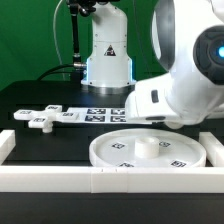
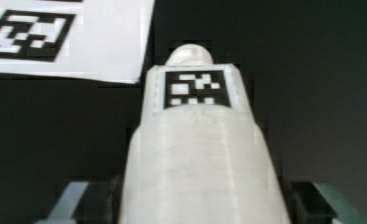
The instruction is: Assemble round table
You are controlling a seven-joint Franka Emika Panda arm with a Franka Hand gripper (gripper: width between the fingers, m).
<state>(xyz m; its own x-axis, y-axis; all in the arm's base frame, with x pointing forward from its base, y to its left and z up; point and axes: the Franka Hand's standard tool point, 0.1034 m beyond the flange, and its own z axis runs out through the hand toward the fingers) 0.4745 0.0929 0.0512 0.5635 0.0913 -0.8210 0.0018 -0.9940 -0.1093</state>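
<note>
In the wrist view the short cylindrical leg (image 2: 201, 130) with a square tag near its tip lies lengthwise between my gripper's (image 2: 201, 205) two fingers, which sit against its sides. The leg hangs over the black table. In the exterior view the large rimmed round disc (image 1: 145, 150) lies flat at the front, against the white border rail. The cross-shaped foot (image 1: 45, 117) lies on the table at the exterior view's left. In that view the arm's own body hides the fingers and most of the leg.
The marker board (image 1: 105, 113) lies flat behind the disc and also shows in the wrist view (image 2: 64, 35), beyond the leg's tip. The long white border rail (image 1: 60, 180) runs along the front edge. The robot base (image 1: 107, 60) stands at the back.
</note>
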